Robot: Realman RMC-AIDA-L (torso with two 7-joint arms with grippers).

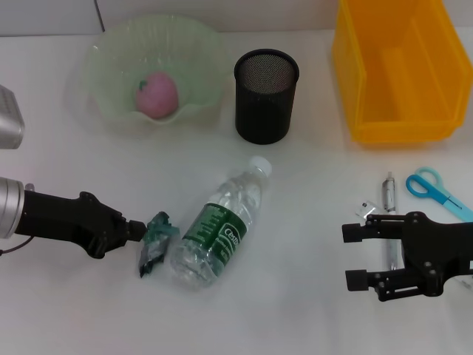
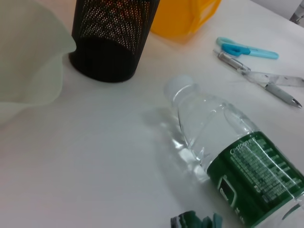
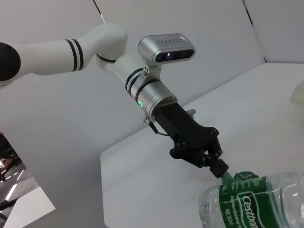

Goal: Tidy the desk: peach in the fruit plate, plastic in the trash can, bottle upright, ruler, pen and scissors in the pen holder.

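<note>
A pink peach (image 1: pixel 157 95) lies in the pale green fruit plate (image 1: pixel 107 55). The clear bottle (image 1: pixel 218 225) with a green label lies on its side mid-table. Beside its base sits the crumpled green plastic (image 1: pixel 154 240), and my left gripper (image 1: pixel 140 231) is shut on its edge, as the right wrist view confirms (image 3: pixel 219 167). My right gripper (image 1: pixel 356 256) hangs open over the silver pen (image 1: pixel 388 194). The blue scissors (image 1: pixel 434 188) lie just beyond it. In the left wrist view a clear ruler (image 2: pixel 278 79) lies across the pen (image 2: pixel 285 95).
The black mesh pen holder (image 1: pixel 266 95) stands behind the bottle's cap. A yellow trash can (image 1: pixel 399 66) sits at the back right. The plate's rim (image 2: pixel 28 71) lies close to the holder.
</note>
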